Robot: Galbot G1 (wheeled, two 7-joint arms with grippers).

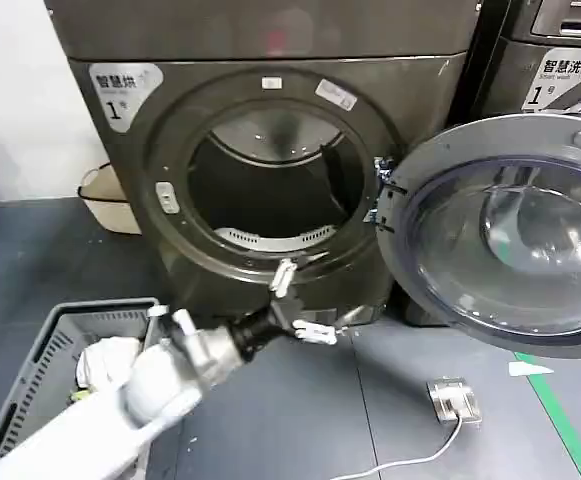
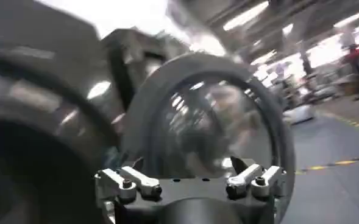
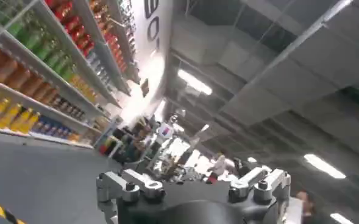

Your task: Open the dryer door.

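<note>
In the head view, the round glass-fronted grey dryer door (image 1: 505, 235) runs off the frame at three o'clock, its handle side cut away. The grey slatted plastic laundry basket (image 1: 45, 355) is cropped at seven o'clock. In the left wrist view, the door (image 2: 219, 125) is smeared by blur.

The floor (image 1: 30, 260) is dark grey, with a green tape strip (image 1: 570, 420) running along its right side; a white wall (image 1: 10, 100) stands behind at the left, a pale basin (image 1: 105, 200) at its foot; a grey plastic crate (image 1: 40, 360) sits near the front, and a small metal box (image 1: 453, 398) trails a white cable (image 1: 410, 462); in the right wrist view, shelves of bottles (image 3: 39, 73) line what may be a shop aisle under bright ceiling lights (image 3: 194, 82).
</note>
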